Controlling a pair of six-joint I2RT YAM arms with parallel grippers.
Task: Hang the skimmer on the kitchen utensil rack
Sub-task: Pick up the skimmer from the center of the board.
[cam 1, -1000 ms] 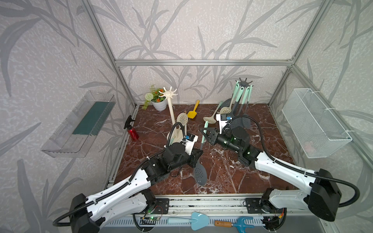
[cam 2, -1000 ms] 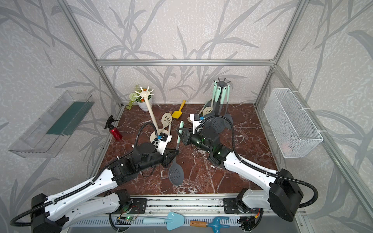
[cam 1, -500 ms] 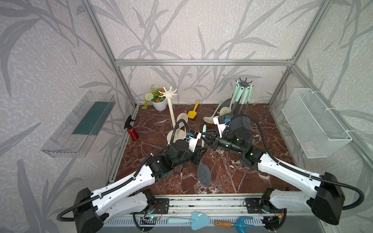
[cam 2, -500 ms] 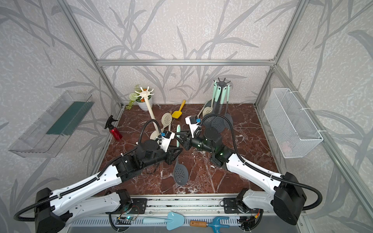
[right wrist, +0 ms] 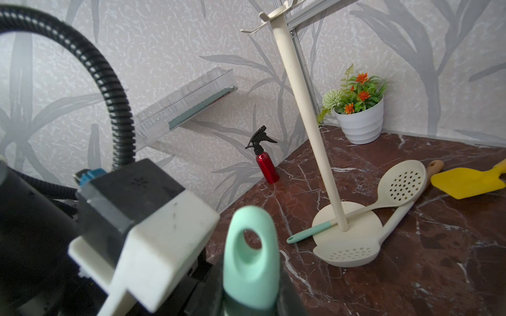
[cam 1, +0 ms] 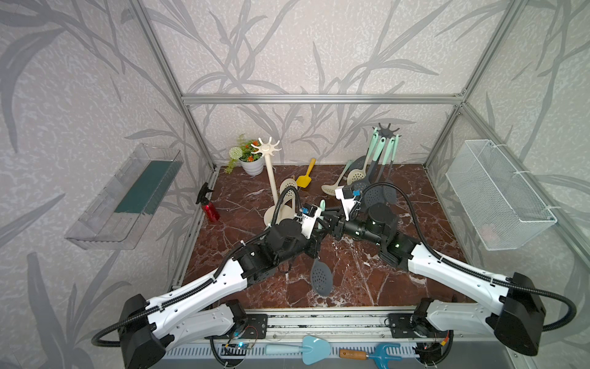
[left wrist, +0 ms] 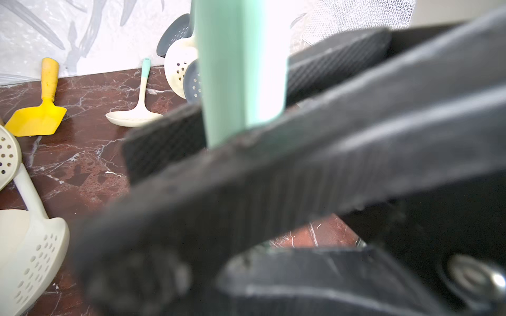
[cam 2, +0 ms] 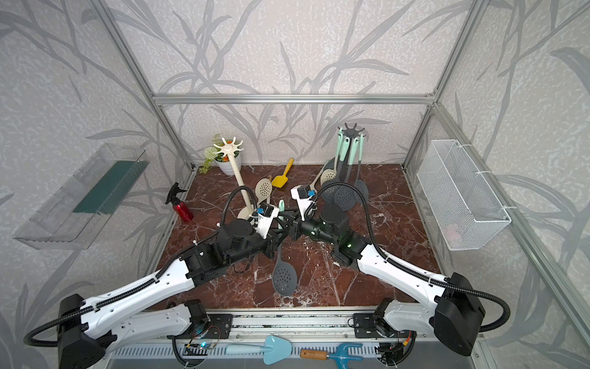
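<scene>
The skimmer hangs upright above the table's middle, its grey perforated head down and its mint handle up. My left gripper is shut low on the handle. My right gripper meets it from the other side, jaws close on either side of the handle. Whether they press it is unclear. A cream utensil rack with bare hooks stands behind. A dark rack at the back right carries several mint-handled utensils.
Two cream skimmers lie at the cream rack's base. A yellow scoop and a cream ladle lie further back. A red spray bottle and a flower pot stand at the left. A wire basket hangs on the right wall.
My left gripper has moved right and met the right gripper at the handle. The skimmer's head has swung slightly toward the front.
</scene>
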